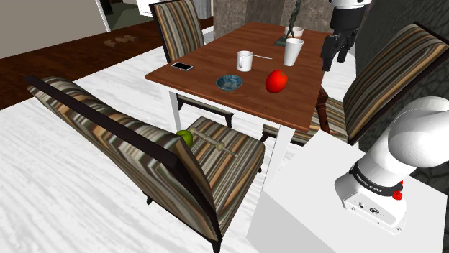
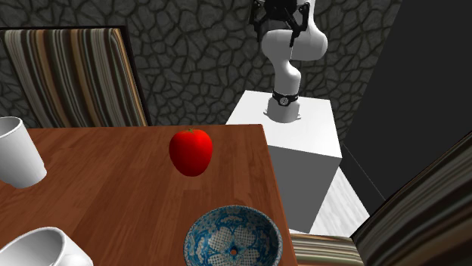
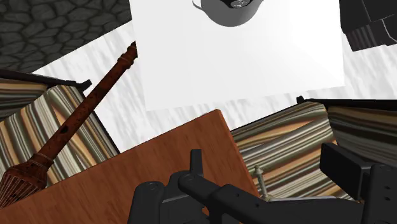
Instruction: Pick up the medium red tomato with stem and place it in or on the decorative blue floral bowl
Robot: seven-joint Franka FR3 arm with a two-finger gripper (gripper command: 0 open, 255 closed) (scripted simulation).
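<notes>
So the gripper (image 1: 337, 52) is hanging in the air by the brown table's (image 1: 209, 66) right edge in the shoulder view, and honestly I can't tell whether it's open or closed. The red tomato (image 1: 276, 81) is sitting on the tabletop, well apart from it. The blue floral bowl (image 1: 229, 83) is resting near the tomato, with a white mug (image 1: 245, 61) standing just behind.

White Franka arm (image 1: 416, 140), all-black two-finger gripper (image 1: 337, 61)
Glossy, rounded white links; a black ring (image 1: 370, 181) circles the arm just above its foot; a small red mark (image 1: 397, 194) sits on that ring; the white base flange (image 1: 370, 208) carries small dark markings
</notes>
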